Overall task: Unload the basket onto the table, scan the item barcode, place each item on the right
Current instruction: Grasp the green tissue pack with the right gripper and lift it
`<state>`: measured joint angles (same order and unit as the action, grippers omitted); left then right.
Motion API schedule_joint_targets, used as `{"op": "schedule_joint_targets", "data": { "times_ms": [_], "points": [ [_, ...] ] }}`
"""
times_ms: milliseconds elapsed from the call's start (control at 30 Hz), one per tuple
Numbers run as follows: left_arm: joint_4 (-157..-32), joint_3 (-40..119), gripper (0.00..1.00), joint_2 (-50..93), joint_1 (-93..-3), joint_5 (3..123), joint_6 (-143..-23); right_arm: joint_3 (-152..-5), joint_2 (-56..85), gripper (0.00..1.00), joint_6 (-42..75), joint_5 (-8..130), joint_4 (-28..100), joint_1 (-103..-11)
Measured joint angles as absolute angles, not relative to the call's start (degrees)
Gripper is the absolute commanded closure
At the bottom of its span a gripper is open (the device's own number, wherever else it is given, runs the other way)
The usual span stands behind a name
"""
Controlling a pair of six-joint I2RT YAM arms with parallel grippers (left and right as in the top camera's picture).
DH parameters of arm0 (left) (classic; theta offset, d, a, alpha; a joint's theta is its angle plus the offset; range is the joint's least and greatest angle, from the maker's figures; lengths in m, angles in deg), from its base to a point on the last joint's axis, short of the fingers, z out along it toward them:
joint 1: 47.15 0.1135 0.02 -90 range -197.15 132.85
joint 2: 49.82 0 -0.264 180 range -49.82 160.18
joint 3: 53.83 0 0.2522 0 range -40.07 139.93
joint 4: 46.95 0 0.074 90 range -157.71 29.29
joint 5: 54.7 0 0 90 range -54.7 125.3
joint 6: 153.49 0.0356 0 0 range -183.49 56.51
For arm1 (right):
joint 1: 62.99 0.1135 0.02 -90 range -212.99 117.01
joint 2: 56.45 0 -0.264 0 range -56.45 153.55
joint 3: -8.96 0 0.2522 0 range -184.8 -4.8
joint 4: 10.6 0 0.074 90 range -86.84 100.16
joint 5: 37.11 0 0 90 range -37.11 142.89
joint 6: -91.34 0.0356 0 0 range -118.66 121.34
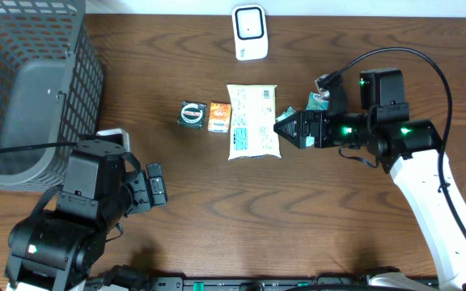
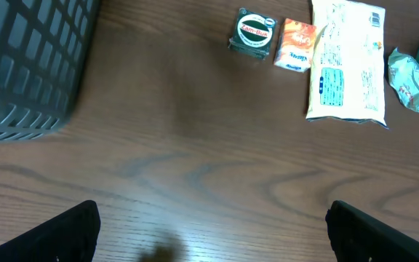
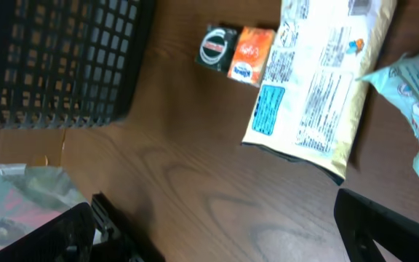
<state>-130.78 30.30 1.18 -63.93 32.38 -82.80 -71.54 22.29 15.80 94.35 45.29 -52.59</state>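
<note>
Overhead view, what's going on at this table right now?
Two robot arms are set up to scan a barcode, but nothing is picked up yet. The right gripper is open beside the right edge of the big pale packet, close to a small teal packet. The left gripper is open over bare table near the grey basket. A small square box and an orange packet lie left of the big packet, and the white scanner stands at the far edge.

table [image 1: 241, 210] was dark brown, wood-grained | basket [image 1: 87, 73] was grey, grid-patterned | square box was dark green with a white band | small box [image 1: 219, 118] was orange | packet [image 1: 252, 121] was pale yellow with 1 blue panel | wrapper [image 2: 411, 81] was pale green | scanner [image 1: 250, 32] was white
</note>
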Motion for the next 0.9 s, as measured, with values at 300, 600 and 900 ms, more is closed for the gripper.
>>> {"op": "schedule_joint_targets", "data": {
  "times_ms": [300, 600, 900],
  "points": [
    [-130.8, 30.3, 0.02, 1.2, -63.9, 32.4, -82.8, -71.6, 22.3, 0.01, 16.0, 101.5, 36.5, -52.6],
    [-130.8, 30.3, 0.02, 1.2, -63.9, 32.4, -82.8, -71.6, 22.3, 0.01, 16.0, 104.4, 36.6, -52.6],
    [-130.8, 30.3, 0.02, 1.2, -63.9, 32.4, -82.8, -71.6, 22.3, 0.01, 16.0, 104.8, 38.4, -52.6]
  ]
}}
